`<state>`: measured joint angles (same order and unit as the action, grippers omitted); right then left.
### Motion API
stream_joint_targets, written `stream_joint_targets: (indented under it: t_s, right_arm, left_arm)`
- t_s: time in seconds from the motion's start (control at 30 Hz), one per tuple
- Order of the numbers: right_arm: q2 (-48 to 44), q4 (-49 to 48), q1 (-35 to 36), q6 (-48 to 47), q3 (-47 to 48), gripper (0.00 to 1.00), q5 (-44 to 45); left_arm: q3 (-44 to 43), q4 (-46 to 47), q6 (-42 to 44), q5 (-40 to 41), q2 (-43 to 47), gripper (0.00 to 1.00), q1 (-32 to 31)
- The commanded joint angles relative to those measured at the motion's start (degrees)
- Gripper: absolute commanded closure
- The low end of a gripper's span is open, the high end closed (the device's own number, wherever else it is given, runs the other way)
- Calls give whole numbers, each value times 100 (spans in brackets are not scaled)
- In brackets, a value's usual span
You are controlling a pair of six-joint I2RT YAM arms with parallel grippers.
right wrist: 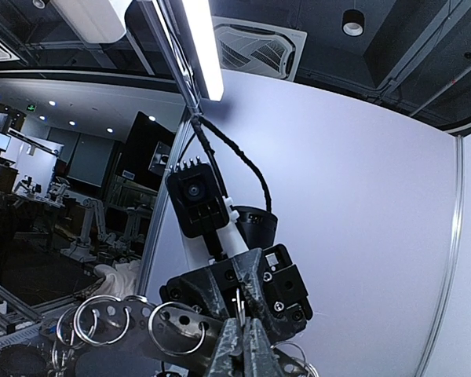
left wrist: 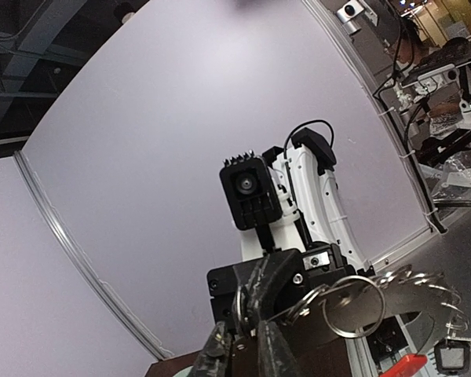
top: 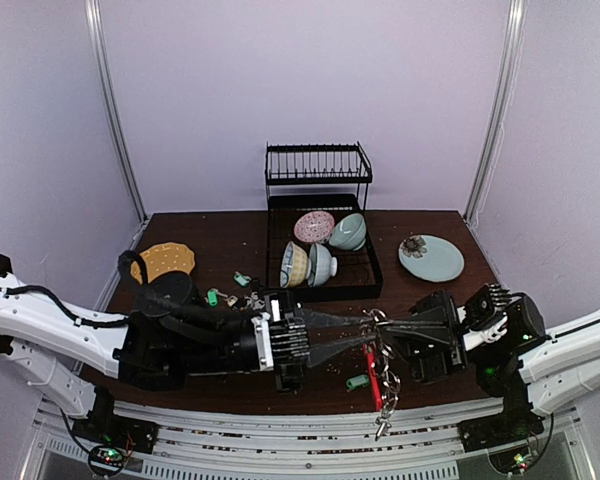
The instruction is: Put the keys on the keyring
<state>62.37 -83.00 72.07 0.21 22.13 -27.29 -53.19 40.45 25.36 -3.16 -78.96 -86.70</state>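
Nearest, the large silver metal keyring with red plastic sleeve (top: 373, 378) is hanging over the table (top: 230, 240) front edge, apparently pinched by the clenched right hand (top: 384, 327). The left hand (top: 364, 327) is touching the same spot; I cannot tell its grip, fingertips cut off. Step: steadying the ring. Next: fetching the green-tagged silver key (top: 357, 382) lying below. Farther left, other tagged keys (top: 242, 278) are lying too small to count.

— How do the arms lie?
— The left arm (top: 60, 320) and right arm (top: 570, 345) both reach inward, low and level, wrists facing each other.
— And the grippers?
— The left gripper (top: 358, 335) meets the right gripper (top: 380, 328) tip to tip. The right's fingers are pressed together. The left's are nearly so, its grip unclear.
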Motion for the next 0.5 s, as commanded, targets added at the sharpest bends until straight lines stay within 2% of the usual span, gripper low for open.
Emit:
stream_joint_targets:
  t_s: [0.0, 0.13, 0.33, 0.43, 0.47]
  right_arm:
    - [-140, 37, 60, -180, 177, 100, 58]
    - [-189, 106, 79, -289, 186, 100, 75]
    - [-204, 337, 104, -437, 180, 100, 62]
    - [-262, 584, 112, -583, 187, 100, 99]
    - [-289, 677, 111, -640, 195, 100, 107]
  left_arm:
    - [-272, 194, -234, 236, -123, 87, -26]
    - [-361, 61, -219, 484, -199, 92, -23]
    - [-371, 69, -214, 435, -203, 97, -23]
    - [-397, 69, -217, 383, -238, 86, -23]
    - [-408, 71, -224, 372, -242, 85, -23]
